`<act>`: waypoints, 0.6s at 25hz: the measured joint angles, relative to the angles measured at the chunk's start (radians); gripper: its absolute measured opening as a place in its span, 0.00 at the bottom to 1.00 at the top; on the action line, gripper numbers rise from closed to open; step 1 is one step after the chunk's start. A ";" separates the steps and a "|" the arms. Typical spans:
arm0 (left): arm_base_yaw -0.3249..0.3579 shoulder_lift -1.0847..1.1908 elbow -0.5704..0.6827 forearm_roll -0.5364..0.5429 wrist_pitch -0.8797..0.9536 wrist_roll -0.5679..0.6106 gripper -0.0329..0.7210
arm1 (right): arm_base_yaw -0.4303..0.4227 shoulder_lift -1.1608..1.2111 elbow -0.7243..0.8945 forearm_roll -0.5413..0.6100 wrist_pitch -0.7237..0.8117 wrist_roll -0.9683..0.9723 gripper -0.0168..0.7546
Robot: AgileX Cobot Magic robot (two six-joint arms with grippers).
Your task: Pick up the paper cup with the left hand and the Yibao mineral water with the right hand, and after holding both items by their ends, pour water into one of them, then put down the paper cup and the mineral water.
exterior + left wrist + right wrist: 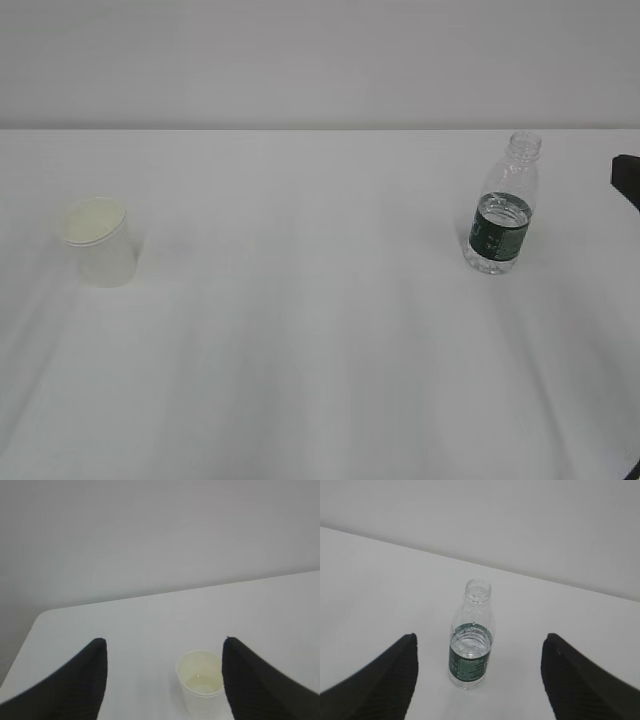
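The white paper cup [99,241] stands upright at the left of the white table; in the left wrist view the cup [201,683] sits close to the right finger [260,690], with a little water in it. My left gripper [165,650] is open and empty, out of the exterior view. The Yibao mineral water [503,206] stands upright and capless at the right; in the right wrist view the bottle [470,640] lies ahead between the fingers, apart from both. My right gripper [480,642] is open and empty; only a black part [627,179] shows at the right edge.
The white table [320,340] runs to a pale wall behind. Its left corner shows in the left wrist view [42,617].
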 joint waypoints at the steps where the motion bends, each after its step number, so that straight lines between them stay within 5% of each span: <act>1: 0.000 -0.041 0.002 0.000 0.035 -0.002 0.72 | 0.000 -0.025 0.000 0.000 0.021 -0.002 0.77; 8: -0.002 -0.307 0.002 -0.063 0.282 -0.006 0.72 | 0.000 -0.229 0.000 0.000 0.196 -0.011 0.77; 15: -0.114 -0.537 0.002 -0.141 0.597 -0.008 0.71 | 0.000 -0.419 0.000 -0.003 0.404 -0.015 0.77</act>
